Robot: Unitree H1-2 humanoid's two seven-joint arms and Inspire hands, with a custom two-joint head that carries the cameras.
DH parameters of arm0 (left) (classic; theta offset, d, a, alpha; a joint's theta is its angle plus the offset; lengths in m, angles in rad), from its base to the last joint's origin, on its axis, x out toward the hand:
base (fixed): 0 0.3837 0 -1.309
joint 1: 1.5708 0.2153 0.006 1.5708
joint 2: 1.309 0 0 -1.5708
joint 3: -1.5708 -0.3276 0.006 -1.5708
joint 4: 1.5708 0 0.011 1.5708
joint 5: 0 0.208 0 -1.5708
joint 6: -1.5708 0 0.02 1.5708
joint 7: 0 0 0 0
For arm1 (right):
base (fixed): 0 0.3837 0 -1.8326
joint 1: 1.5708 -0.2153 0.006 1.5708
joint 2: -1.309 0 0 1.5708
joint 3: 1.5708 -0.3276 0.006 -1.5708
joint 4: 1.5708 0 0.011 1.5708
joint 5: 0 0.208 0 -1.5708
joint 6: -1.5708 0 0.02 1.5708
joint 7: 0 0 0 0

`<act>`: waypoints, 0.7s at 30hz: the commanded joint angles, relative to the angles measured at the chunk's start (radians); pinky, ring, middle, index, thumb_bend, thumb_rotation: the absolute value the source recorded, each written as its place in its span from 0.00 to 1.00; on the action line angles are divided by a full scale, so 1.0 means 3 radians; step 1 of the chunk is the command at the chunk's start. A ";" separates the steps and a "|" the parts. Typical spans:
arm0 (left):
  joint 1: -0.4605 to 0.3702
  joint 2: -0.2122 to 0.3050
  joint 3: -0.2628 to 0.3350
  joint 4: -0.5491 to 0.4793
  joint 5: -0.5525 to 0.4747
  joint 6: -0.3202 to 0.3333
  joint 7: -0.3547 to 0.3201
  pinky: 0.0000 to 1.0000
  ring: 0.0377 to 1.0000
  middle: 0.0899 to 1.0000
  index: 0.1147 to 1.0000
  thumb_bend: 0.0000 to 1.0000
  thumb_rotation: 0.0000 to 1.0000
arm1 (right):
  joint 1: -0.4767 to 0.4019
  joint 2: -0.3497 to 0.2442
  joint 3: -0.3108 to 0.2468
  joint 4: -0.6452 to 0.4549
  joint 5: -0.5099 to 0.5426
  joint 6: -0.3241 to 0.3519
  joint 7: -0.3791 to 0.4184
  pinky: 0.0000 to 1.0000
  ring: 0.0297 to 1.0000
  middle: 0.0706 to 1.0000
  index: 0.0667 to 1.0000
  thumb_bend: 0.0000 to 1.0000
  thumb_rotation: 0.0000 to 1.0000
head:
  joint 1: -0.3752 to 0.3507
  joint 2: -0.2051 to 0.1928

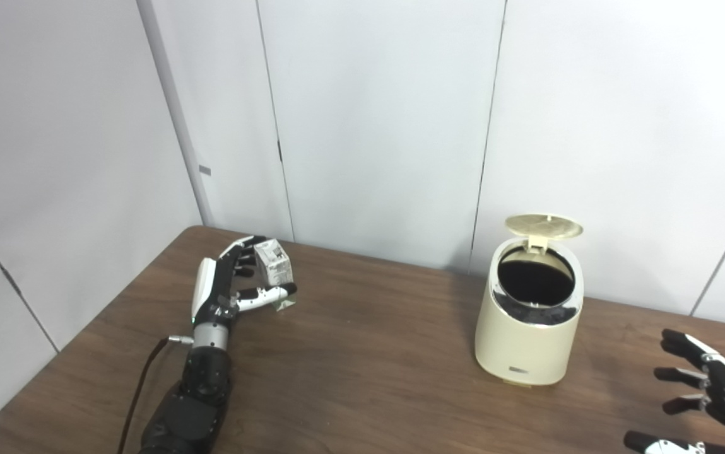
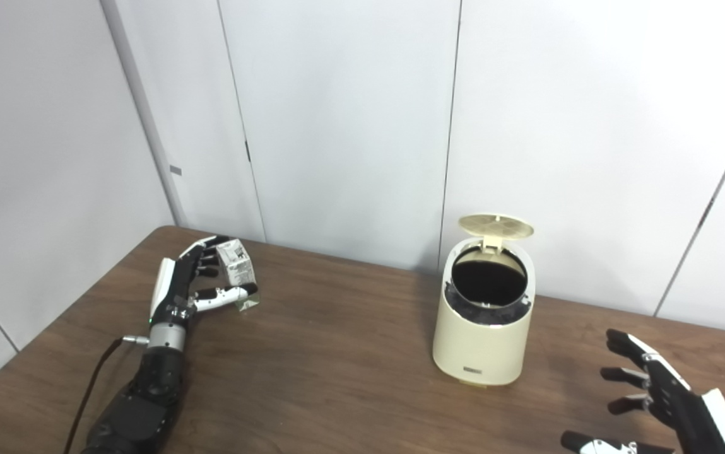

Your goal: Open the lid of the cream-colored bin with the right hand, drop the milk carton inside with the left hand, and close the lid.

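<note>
The cream-colored bin (image 1: 529, 340) stands on the brown table (image 1: 368, 391) right of centre. Its round lid (image 1: 544, 226) is flipped up at the back, and the dark inside shows. At the far left, a small white milk carton (image 1: 274, 261) stands at the table's back. My left hand (image 1: 229, 284) is part open around it, fingers behind its top and thumb across its lower front. My right hand (image 1: 709, 391) hovers low at the bottom right corner, to the right of the bin and apart from it, fingers spread and holding nothing.
White wall panels (image 1: 375, 126) rise directly behind the table's back edge, close behind the bin. A cable (image 1: 141, 384) runs along my left forearm. Bare wood lies between the carton and the bin.
</note>
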 commanded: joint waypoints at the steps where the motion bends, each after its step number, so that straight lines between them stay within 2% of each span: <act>1: -0.0155 0.0071 -0.0015 0.0000 -0.0004 -0.0117 0.0074 0.66 0.69 0.71 0.75 0.95 0.17 | -0.0050 -0.0072 -0.0038 -0.0106 0.0004 -0.0104 -0.0016 0.52 0.73 0.84 0.84 0.82 0.21 | -0.0004 0.0010; 4: -0.0172 0.0066 -0.0041 0.0029 0.0008 -0.0118 0.0097 0.65 0.68 0.70 0.75 0.96 0.17 | -0.0033 -0.0081 -0.0041 -0.0126 -0.0003 -0.0096 -0.0007 0.52 0.73 0.84 0.84 0.82 0.24 | -0.0018 0.0016; 7: -0.0183 0.0052 -0.0053 0.0046 0.0002 -0.0112 0.0097 0.65 0.68 0.70 0.75 0.96 0.17 | -0.0015 -0.0081 -0.0054 -0.0165 0.0017 -0.0065 0.0005 0.54 0.74 0.85 0.84 0.80 0.20 | -0.0024 0.0024; 12: -0.0208 0.0019 -0.0051 0.0096 -0.0047 -0.0106 0.0097 0.65 0.68 0.69 0.73 0.95 0.15 | 0.0003 -0.0096 -0.0073 -0.0179 0.0031 -0.0064 0.0003 0.54 0.73 0.84 0.84 0.81 0.21 | -0.0013 0.0036; 14: -0.0215 -0.0005 -0.0041 0.0101 -0.0041 -0.0109 0.0163 0.62 0.64 0.64 0.67 0.93 0.13 | 0.0012 -0.0097 -0.0085 -0.0184 0.0051 -0.0059 0.0004 0.54 0.73 0.84 0.83 0.82 0.22 | -0.0013 0.0042; 16: -0.0228 -0.0034 -0.0019 0.0108 -0.0047 -0.0116 0.0260 0.54 0.57 0.58 0.58 0.91 0.10 | 0.0020 -0.0101 -0.0091 -0.0185 0.0053 -0.0055 0.0005 0.54 0.74 0.84 0.83 0.81 0.22 | -0.0013 0.0042; 20: -0.0240 -0.0064 0.0006 0.0095 -0.0079 -0.0118 0.0388 0.42 0.47 0.50 0.49 0.84 0.03 | 0.0034 -0.0105 -0.0098 -0.0171 0.0066 -0.0064 0.0002 0.55 0.74 0.85 0.84 0.81 0.24 | 0.0002 0.0046; 21: -0.0241 -0.0068 0.0010 0.0089 -0.0094 -0.0118 0.0399 0.40 0.45 0.48 0.45 0.65 0.05 | 0.0036 -0.0107 -0.0098 -0.0163 0.0068 -0.0076 0.0000 0.55 0.74 0.85 0.84 0.80 0.23 | 0.0002 0.0046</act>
